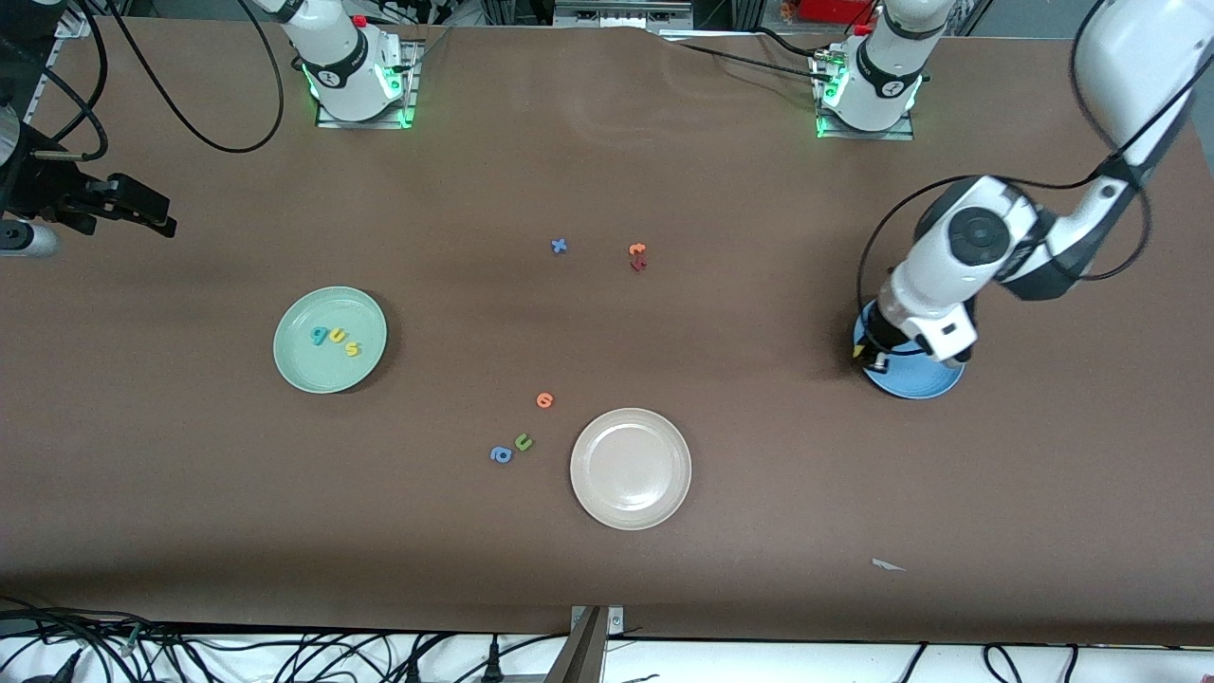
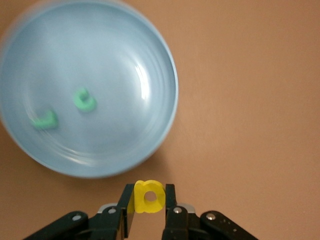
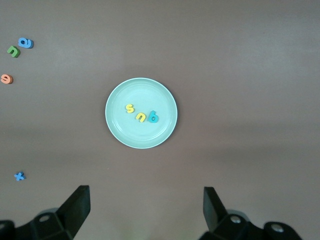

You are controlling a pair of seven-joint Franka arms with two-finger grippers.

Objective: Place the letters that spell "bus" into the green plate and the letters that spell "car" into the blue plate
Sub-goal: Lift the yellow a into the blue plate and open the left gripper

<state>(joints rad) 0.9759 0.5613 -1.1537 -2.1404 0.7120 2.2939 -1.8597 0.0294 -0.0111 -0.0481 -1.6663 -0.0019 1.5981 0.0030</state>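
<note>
- We are looking across a brown table (image 1: 607, 569) with three plates spread widely over it and bare cloth between them.
- The left gripper (image 2: 146, 210) is hanging over the rim of the blue plate (image 1: 934, 384), on the side toward the middle of the table, and its fingers are clamping a yellow "a" (image 2: 148, 196).
- In the left wrist view, the blue plate (image 2: 150, 60) is holding two small teal letters, a "c" (image 2: 85, 100) and a second piece (image 2: 45, 120) too blurred to read; they are lying apart from each other, with open plate floor toward the rim nearest the gripper.
- The green plate (image 1: 294, 365) is sitting toward the right arm's end of the table, and we are seeing the teal looped letter (image 1: 320, 335), the yellow "u" (image 1: 337, 337) and the yellow "s" (image 1: 353, 348) in a row inside it, clear of the rim.
- The right gripper (image 3: 145, 205) is waiting high over the table beside the green plate, its fingers spread wide and empty.
- A cream-white plate (image 1: 597, 493) is lying nearest the front camera, with an orange letter (image 1: 544, 400), a green "u" (image 1: 524, 441) and a blue "a" (image 1: 501, 454) loose just beside it.
- A blue "x" (image 1: 560, 246) and an orange and red pair (image 1: 637, 256) are lying mid-table, well apart from every plate.
</note>
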